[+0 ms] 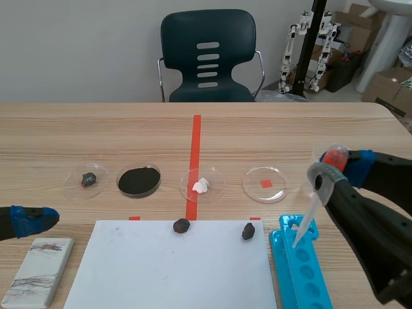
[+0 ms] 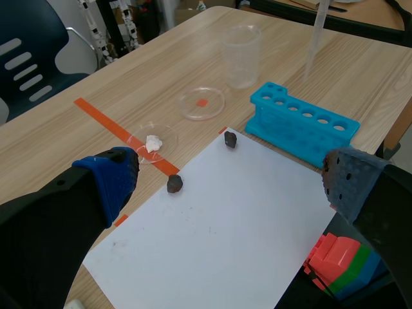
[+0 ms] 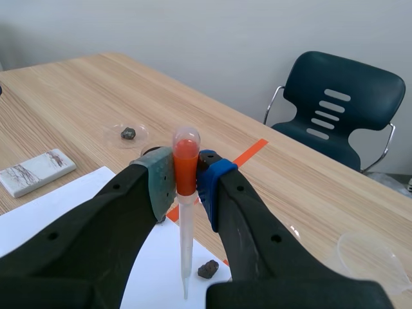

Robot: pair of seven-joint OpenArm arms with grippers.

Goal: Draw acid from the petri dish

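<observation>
Pipette (image 1: 308, 219) hangs upright with its tip down, clenched at the orange bulb by the right end effector (image 1: 335, 164); gripped there, a squeeze would likely work the bulb while the stem points straight at a target; the tip is now above the far end of the blue tube rack (image 1: 299, 270), not over any dish. Nearest in the row is the clear petri dish (image 1: 264, 183) lying on a red tape square, just beyond the rack; I judge it to be the acid dish, though no liquid can be made out. Left end effector (image 1: 32, 219) rests low at the left side of the table (image 1: 290, 129), released and empty, beside a white tile (image 1: 38, 270); well out of the way.

Around: a white sheet (image 1: 161, 270) carrying two dark stones (image 1: 181, 225); further dishes with a white lump (image 1: 201, 185), black powder (image 1: 138, 181) and a dark chip (image 1: 88, 179); a clear beaker (image 2: 241, 55) near the clear petri dish, which with the rack crowds the approach.
</observation>
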